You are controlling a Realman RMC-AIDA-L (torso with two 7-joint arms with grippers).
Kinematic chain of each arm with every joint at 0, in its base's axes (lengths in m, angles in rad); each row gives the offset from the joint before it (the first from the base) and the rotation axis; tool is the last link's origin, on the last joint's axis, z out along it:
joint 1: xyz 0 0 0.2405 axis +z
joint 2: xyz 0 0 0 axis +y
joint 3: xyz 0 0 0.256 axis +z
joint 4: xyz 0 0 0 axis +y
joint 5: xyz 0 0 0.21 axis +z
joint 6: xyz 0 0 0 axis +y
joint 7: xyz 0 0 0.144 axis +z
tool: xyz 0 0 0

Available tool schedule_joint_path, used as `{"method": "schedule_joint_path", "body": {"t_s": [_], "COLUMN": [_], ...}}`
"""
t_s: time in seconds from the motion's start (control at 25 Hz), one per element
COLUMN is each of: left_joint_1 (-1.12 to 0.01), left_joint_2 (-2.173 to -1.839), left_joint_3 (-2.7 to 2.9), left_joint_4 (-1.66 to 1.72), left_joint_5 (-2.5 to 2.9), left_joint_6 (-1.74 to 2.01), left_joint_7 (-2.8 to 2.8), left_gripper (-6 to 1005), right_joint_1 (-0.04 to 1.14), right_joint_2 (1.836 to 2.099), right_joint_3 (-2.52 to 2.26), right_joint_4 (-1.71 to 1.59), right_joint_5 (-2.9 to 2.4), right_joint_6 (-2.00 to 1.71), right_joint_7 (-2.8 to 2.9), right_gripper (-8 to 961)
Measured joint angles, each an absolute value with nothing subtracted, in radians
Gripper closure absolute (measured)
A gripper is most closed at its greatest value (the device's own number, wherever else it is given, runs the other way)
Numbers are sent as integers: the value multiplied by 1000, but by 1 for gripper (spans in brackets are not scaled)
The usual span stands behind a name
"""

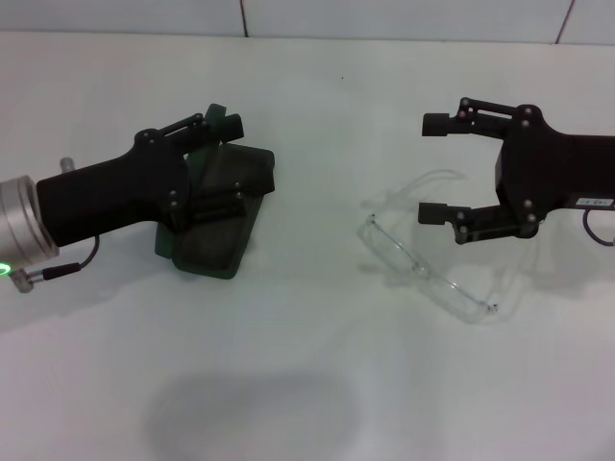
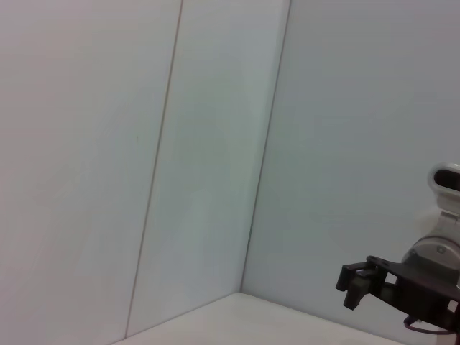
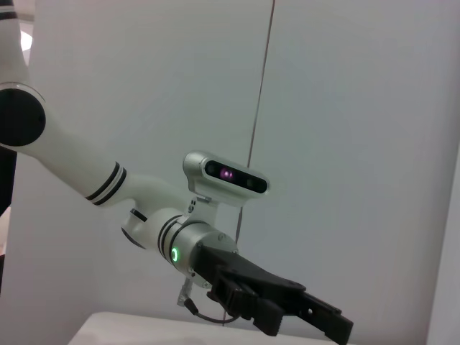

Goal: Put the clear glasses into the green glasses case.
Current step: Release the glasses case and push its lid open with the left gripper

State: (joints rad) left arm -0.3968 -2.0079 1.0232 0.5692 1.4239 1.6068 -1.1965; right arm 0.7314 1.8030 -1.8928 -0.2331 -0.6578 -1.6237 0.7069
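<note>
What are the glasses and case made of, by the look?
The clear glasses: colourless see-through plastic, probably glossy; the white table shows straight through lens and arms. The green glasses case: dark green, looks like a hard moulded shell with a dull sheen; exact material cannot be told, as the left gripper covers part of it.

No legible text, brand, number or sign can be made out in any view. A small pale label [image 1: 588,202] is seen on the black housing behind the right pincer [image 1: 429,168], but its characters cannot be read. No lettering can be discerned on the green glasses case [image 1: 223,213] under the left pincer [image 1: 227,144].
</note>
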Motion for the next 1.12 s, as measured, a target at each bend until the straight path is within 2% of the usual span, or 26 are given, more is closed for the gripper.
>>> {"method": "schedule_joint_path", "body": {"t_s": [0.48,0.64,0.84,1.12], "left_joint_1": [-400,-406,-404,-409], "left_joint_2": [-2012,-2013,-1983,-2029], "left_joint_3": [1022,988,975,974], "left_joint_4": [567,598,811,1004], "left_joint_5": [1424,1436,1587,1857], "left_joint_6": [1594,1486,1390,1297], "left_joint_7": [-1215,-1362,-1752,-1989], "left_gripper": [132,133,135,138], "right_joint_1": [738,741,735,732], "right_joint_2": [1804,1804,1803,1804], "right_joint_3": [-1893,-1893,-1893,-1893], "right_joint_4": [-233,-235,-243,-244], "right_joint_5": [-658,-658,-658,-658], "right_joint_6": [-1596,-1591,-1591,-1591], "right_joint_7": [706,709,710,709], "right_gripper": [69,69,70,71]}}
